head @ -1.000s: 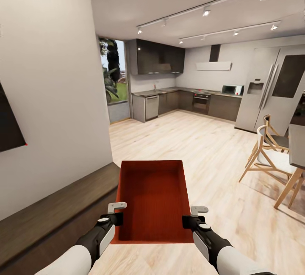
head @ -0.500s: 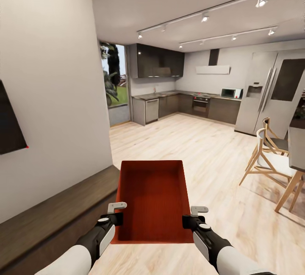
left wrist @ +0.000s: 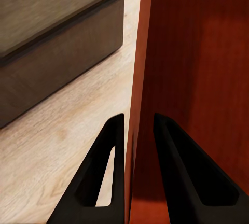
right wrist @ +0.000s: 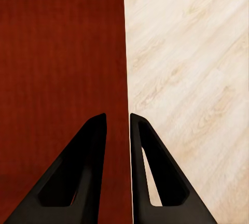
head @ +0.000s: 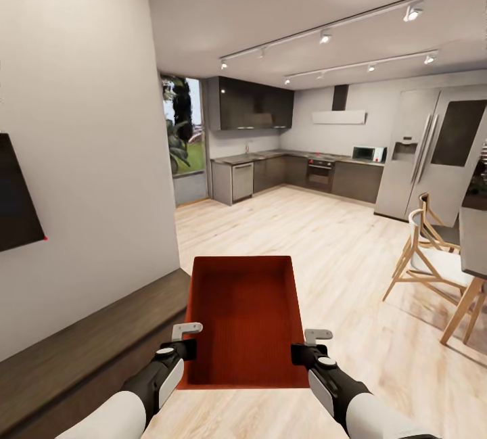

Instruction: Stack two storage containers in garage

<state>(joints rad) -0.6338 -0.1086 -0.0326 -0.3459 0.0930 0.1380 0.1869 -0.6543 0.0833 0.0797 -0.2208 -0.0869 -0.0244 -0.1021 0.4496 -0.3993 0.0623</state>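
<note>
Ahead of me the kitchen sits lower in frame than a second ago: camera moved. Storage container (head: 243,317) is carried off the wood floor (head: 325,236), left claw (head: 184,339) and right claw (head: 312,344) each clamped on a side wall. Low dark cabinet (head: 88,351) close left, chairs (head: 433,256) right, open floor between.

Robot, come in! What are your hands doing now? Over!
Left hand and right hand each clamp a side wall of the orange-red rectangular bin. Low dark wooden bench close on left. Light wood-plank floor ahead.
</note>
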